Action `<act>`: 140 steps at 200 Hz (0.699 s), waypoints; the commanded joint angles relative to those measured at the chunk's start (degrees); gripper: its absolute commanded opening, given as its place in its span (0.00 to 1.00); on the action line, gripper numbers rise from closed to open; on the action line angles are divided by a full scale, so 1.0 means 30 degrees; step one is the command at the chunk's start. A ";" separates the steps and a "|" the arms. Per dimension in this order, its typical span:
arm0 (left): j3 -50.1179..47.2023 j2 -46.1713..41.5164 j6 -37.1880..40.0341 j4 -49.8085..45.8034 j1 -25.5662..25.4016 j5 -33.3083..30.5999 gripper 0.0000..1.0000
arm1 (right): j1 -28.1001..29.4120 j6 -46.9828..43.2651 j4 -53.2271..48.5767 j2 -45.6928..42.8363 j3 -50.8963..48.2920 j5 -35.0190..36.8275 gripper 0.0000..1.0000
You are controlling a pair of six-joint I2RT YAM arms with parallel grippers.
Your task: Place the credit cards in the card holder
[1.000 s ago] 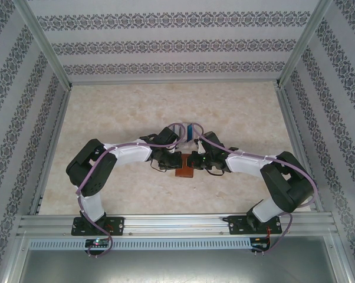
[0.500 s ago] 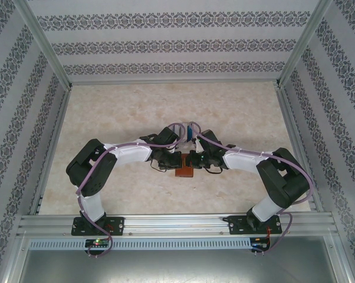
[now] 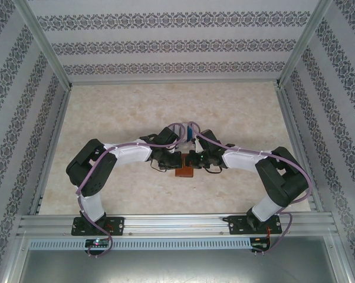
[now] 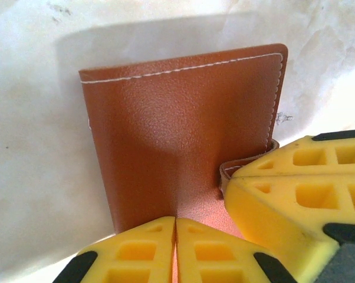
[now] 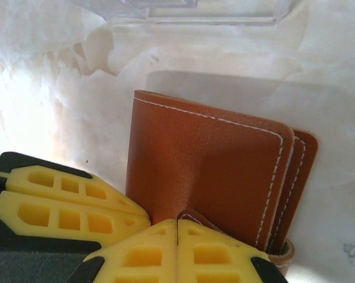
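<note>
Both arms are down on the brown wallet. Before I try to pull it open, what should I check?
1. Reddish-brown leather card holder lying flat on the marbled table: ok.
2. Right gripper shut on the holder's small clasp tab: ok.
3. Left gripper gripping the middle of the holder's cover: its fingers are together there, but whether they hold it: cannot tell.
4. Holder open for cards: not ok, closed.
5. Clearance between the two grippers: not ok, their yellow fingers sit almost against each other.
6. Cards ready: a blue card stands beyond the holder; how many there are: cannot tell.
</note>
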 commanded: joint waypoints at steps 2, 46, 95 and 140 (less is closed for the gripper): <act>-0.0331 -0.0667 0.0297 -0.0793 0.0377 -0.0061 0.13 | 0.0203 -0.0232 -0.1520 -0.0812 -0.0427 0.1025 0.18; -0.1203 -0.5055 0.0799 -0.1912 0.1400 -0.2449 0.18 | 0.0184 -0.1400 -0.0930 -0.4843 0.0453 0.2990 0.31; -0.2431 -1.0912 0.3213 -0.3025 0.1741 -0.8452 0.69 | 0.0063 -0.5396 -0.1676 -1.1634 -0.0433 0.9647 0.77; -0.4334 -1.6268 0.5045 -0.3910 0.1742 -1.7824 1.00 | 0.0256 -1.0323 -0.0073 -1.6967 -0.2933 1.3576 0.98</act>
